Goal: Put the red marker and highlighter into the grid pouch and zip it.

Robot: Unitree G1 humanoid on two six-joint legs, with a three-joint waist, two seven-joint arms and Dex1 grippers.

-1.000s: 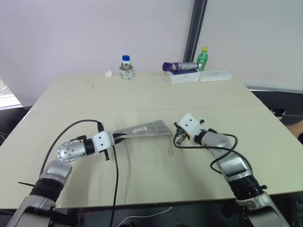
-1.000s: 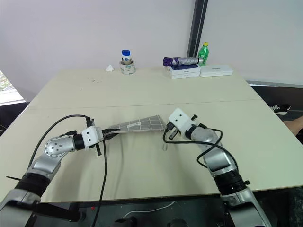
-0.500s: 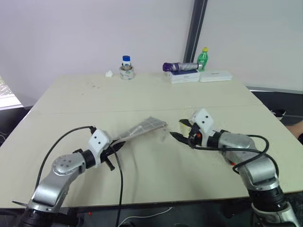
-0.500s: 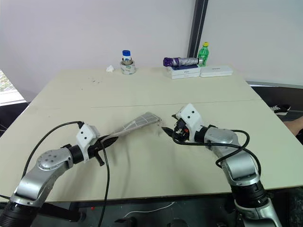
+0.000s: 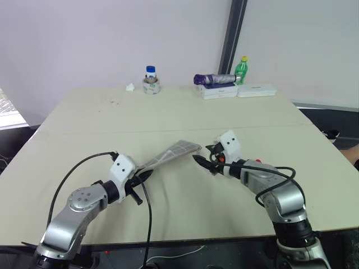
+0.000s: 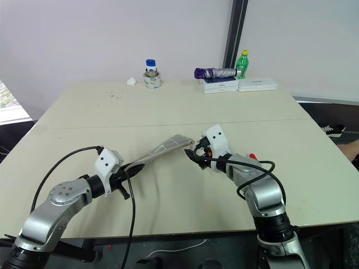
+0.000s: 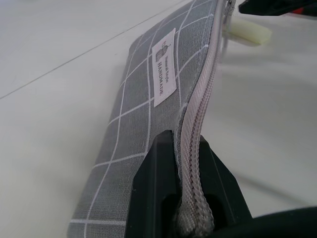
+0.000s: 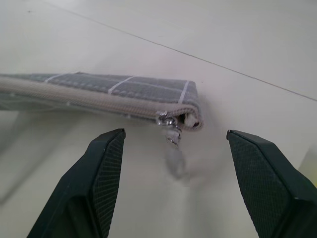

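The grid pouch (image 5: 171, 152), grey with white lines and a small white label (image 7: 164, 74), hangs tilted just above the table. My left gripper (image 7: 185, 198) is shut on its near-left end, pinching the zipper edge. The zipper looks closed along its length, with the pull tab (image 8: 172, 133) dangling at the far end. My right gripper (image 5: 204, 156) stands open just off that end, its fingers (image 8: 99, 188) on either side of the tab and not touching it. The red marker is mostly hidden by my right arm, and the highlighter lies on the table beyond the pouch's far end.
Along the table's far edge stand a blue-capped jar (image 5: 150, 80), a purple folded umbrella (image 5: 214, 78) on white boxes (image 5: 256, 89), and a green bottle with a yellow cap (image 5: 240, 69). A black cable (image 5: 147, 207) loops from my left arm.
My right gripper, shut at the pouch's zipper end a second ago, has opened and rolled. My left hand has rolled and drawn back, turning the pouch more edge-on.
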